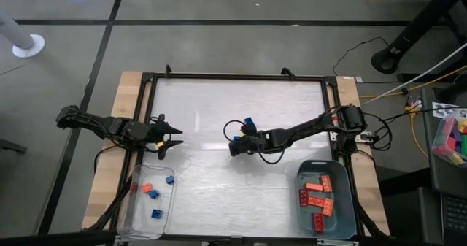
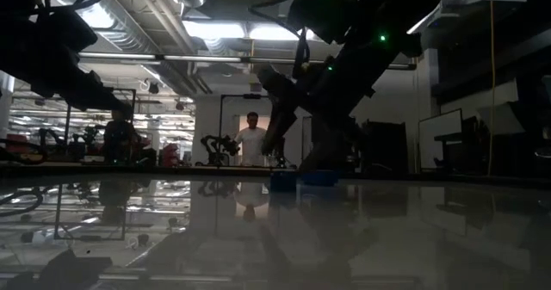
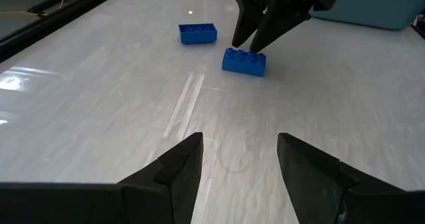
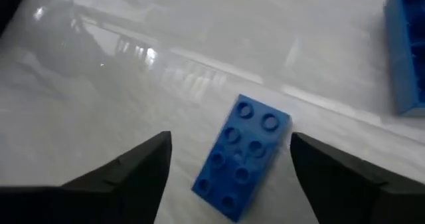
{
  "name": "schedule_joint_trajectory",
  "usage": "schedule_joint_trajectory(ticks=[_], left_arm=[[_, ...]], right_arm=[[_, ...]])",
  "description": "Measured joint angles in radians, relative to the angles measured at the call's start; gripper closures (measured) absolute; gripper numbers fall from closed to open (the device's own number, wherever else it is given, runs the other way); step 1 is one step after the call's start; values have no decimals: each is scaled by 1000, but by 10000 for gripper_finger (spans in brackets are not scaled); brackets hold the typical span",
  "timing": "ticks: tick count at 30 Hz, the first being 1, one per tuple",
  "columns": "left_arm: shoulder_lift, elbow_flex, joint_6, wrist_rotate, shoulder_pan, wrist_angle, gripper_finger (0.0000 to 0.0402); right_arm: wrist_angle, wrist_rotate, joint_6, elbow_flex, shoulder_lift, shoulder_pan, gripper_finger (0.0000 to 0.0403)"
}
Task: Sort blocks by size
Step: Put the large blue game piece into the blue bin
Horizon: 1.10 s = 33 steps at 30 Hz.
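Claws are both out over the table [image 1: 241,107] right now, and the right claw [image 1: 235,148] is reaching in near the middle, hanging just above a long blue block [image 4: 240,156] with its fingers [image 4: 129,174] spread wide to either side of it, not yet touching. From the left wrist view that same blue block [image 3: 244,62] is lying flat on the white surface, studs up, right beneath the dark tips. A second long blue block [image 3: 197,32] is sitting just beside it, a little farther back; from above it is showing next to the right arm [image 1: 248,123]. Over on the left, the left claw [image 1: 177,136] is waiting at the table's left edge, its fingers [image 3: 174,174] spread apart and gripping nothing. Below it, at the near left corner, a clear bin [image 1: 124,217] is holding the short squares, orange ones [image 1: 147,188] and blue ones [image 1: 157,214] scattered inside. At the near right corner, a grey bin [image 1: 349,202] is carrying the long red and orange blocks [image 1: 319,195], lying side by side. In the low view, a person [image 2: 252,141] is standing in the room beyond the table.
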Motion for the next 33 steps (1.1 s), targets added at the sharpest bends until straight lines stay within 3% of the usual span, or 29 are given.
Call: schedule_joint_trajectory(ticks=[12, 16, 20, 29, 33], left_arm=[[2, 0, -1, 0, 0, 0, 220], [2, 0, -5, -1, 0, 0, 220], [2, 0, 1, 0, 0, 0, 220], [3, 0, -1, 0, 0, 0, 220], [3, 0, 0, 0, 0, 0, 220]], right_arm=[[18, 24, 76, 3, 67, 1, 91], [15, 43, 76, 3, 67, 1, 111], [7, 43, 77, 2, 69, 0, 168], [22, 47, 98, 4, 68, 0, 352], [41, 50, 87, 3, 69, 0, 399]])
